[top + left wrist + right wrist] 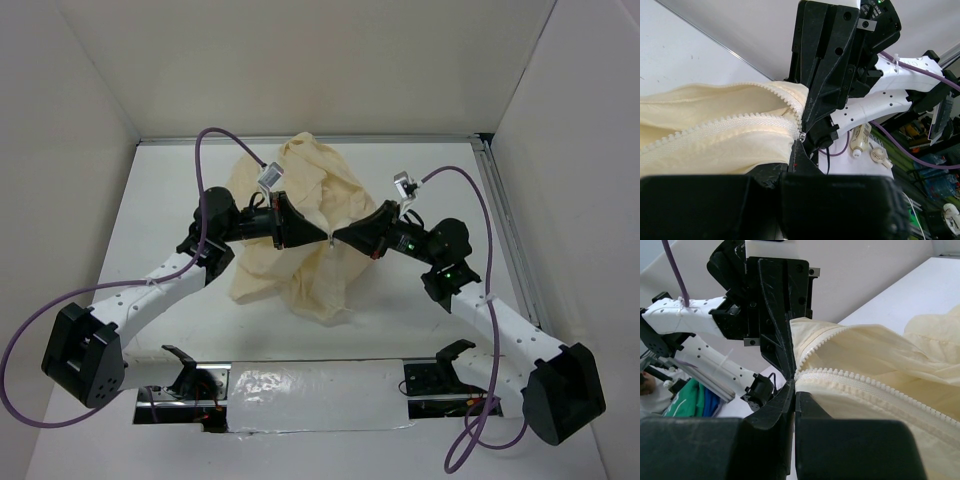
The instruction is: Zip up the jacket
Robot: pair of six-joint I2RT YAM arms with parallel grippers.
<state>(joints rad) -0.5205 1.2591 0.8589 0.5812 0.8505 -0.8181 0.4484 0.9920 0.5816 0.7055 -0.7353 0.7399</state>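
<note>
Jacket: pale cream, wrinkled, heaped on the table under both pincers; it spreads from there toward the back wall and toward the near edge
Zip: two rows of cream teeth on the jacket, spread apart along most of what shows and running together at the spot where the pincers meet
Left pincer: clenched on the jacket at that meeting spot of the zip, reaching in from the jacket's left side
Right pincer: clenched on the jacket at the same spot, reaching in from the jacket's right side, tip to tip with the left pincer
Table: white, flat and matt, showing on every side of the jacket
Walls: plain white panels stand behind the jacket and to both sides of it
Rail: a metal strip along the table's edge, right of the jacket
Tape: a shiny silver band along the near edge, in front of the jacket, between the arm bases
Cables: purple, one arching left of the jacket, one right of it
Room: the wrist views show clutter past the table, bottles and green and blue cloth among it
</note>
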